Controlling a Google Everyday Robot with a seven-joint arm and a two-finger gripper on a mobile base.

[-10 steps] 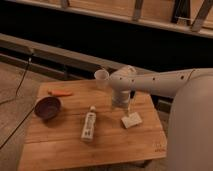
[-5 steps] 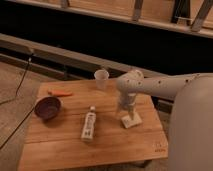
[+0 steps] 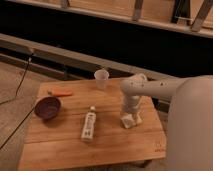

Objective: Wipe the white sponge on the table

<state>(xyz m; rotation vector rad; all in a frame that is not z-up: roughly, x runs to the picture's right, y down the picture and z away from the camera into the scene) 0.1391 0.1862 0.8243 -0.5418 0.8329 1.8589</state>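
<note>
While the robot's pale grey arm (image 3: 150, 89) is reaching across the right side of the frame, its two-finger gripper (image 3: 128, 117) is coming down onto the small flat off-white rectangular sponge (image 3: 135, 121). A second ago it was hanging higher and further back, closer to the white plastic cup (image 3: 101, 78) at the upper middle of the frame. Half a second ago it was already dropping toward the sponge, and now it is sitting right at it.

The pincer's jaws are standing apart, partly open, and are not clamping anything. They appear to be lowering around the sponge, though the contact itself is too hidden to make out.

The sponge is lying flat on the light-brown wooden butcher-block table (image 3: 60, 142), at centre right of the frame, and it is not looking displaced from where it lay a second ago.

Well apart from it, the long white tube-shaped bottle (image 3: 88, 125) is lying at the centre, the dark purple bowl (image 3: 48, 107) is sitting at the left, and the orange carrot (image 3: 60, 93) is resting above the bowl.

By my reading, the approach is ending and the grasp is beginning. The wiping itself is still waiting, since the jaws need to close on the sponge first.
</note>
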